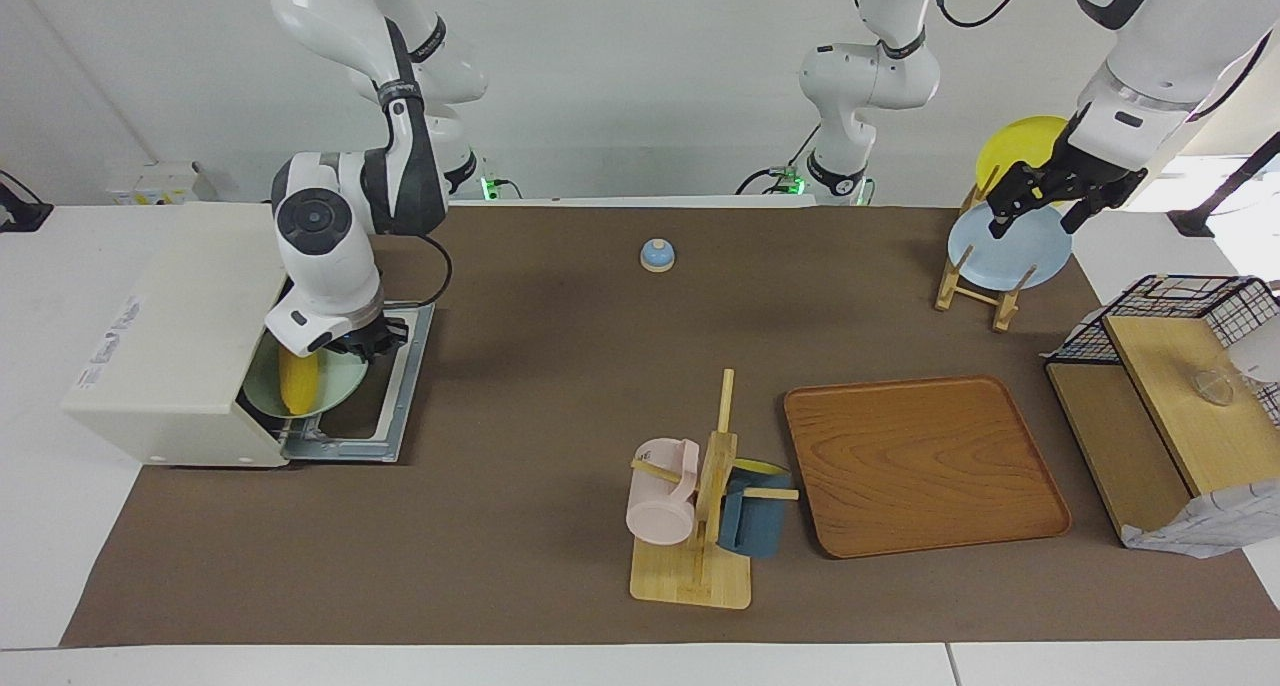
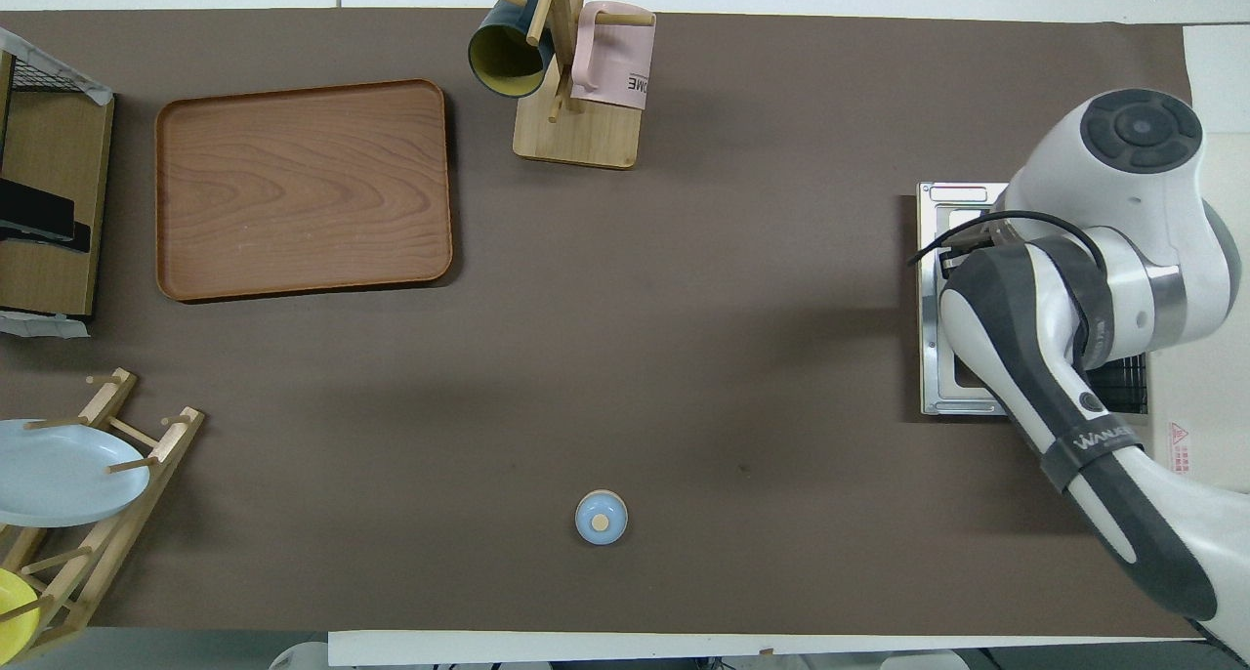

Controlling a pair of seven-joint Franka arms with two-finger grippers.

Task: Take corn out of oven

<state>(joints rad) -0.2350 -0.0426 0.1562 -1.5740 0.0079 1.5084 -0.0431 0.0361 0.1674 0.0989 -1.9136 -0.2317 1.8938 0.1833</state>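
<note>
The right gripper [image 1: 372,346] is down at the open oven [image 1: 175,351] — its jaws hidden, hold unclear. The corn [image 1: 298,382] lies on the plate [image 1: 335,386] just beside them. Next: grip, then lift out. The left gripper [image 1: 1035,201] waits over the rack [image 1: 975,291].

Oven [image 1: 180,346] mouth open, door [image 1: 385,406] lowered flat; right arm [image 1: 325,266] fills opening over corn [image 1: 298,382]; mat around bare

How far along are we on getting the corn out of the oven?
Done: the oven door is down. In hand: the right gripper is at the oven mouth by the corn, which lies on a green plate inside. Left: lifting the corn out. The left gripper waits over the plate rack.
</note>
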